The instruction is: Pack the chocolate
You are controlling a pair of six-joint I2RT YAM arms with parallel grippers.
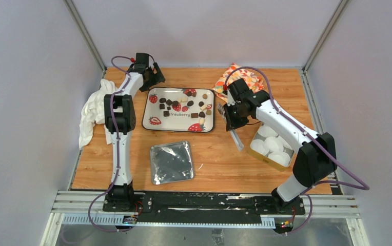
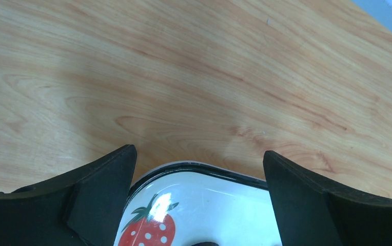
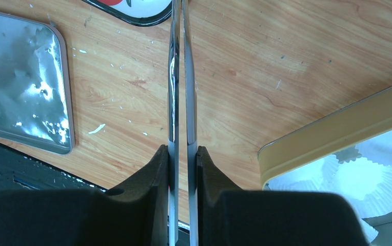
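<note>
We are clamping the right gripper (image 3: 182,154) on a pair of metal tongs (image 3: 174,77), its fingers pressing the two blades almost together. The blades are hanging over bare wood between the strawberry tray (image 1: 145,115) on the left and the gold box (image 1: 271,163) on the right. Their tips are running out of the wrist view, so we cannot tell whether they are carrying anything. The chocolate (image 1: 183,105) is lying scattered on the tray, none of it in the white paper cups (image 1: 273,143) that are filling the box. The left gripper (image 2: 199,164) is hovering with its jaws wide apart and empty over the tray's far left corner. We are judging the tongs to be the weak link. With the blades squeezed this hard, a small piece could squirt out sideways, or the tongs could twist in the fingers. A drop into the light cups might also tip one.
</note>
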